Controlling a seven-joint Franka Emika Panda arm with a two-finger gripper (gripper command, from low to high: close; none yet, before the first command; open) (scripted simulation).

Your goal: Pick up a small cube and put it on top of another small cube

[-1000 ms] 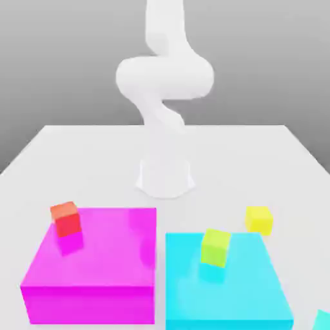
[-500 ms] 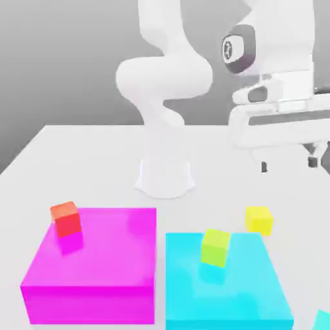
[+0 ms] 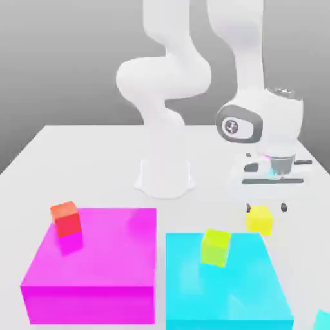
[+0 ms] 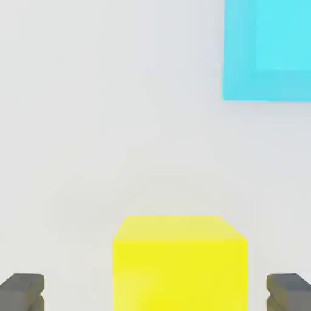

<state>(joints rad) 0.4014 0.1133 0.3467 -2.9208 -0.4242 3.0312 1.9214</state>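
A small bright yellow cube (image 3: 259, 219) rests on the white table (image 3: 77, 167), just beyond the far right corner of the cyan block (image 3: 225, 283). My gripper (image 3: 265, 207) hangs open directly over it, one dark fingertip (image 3: 284, 207) showing on each side of the cube's top. The hand view has the yellow cube (image 4: 180, 261) between the two grey fingertips (image 4: 22, 291), with a wide gap on the left and a narrow one on the right. A lime yellow-green cube (image 3: 215, 248) sits on the cyan block, and a red cube (image 3: 66, 218) on the magenta block (image 3: 93, 264).
The arm's white base (image 3: 165, 175) stands at the table's middle, behind the blocks. The magenta and cyan blocks lie side by side along the front edge. A cyan block corner (image 4: 267, 48) shows in the hand view. Another cyan piece (image 3: 322, 320) peeks in at the lower right.
The hand has come down and toward the exterior view's left, from high above the table's right side to just over the yellow cube. No cube has moved.
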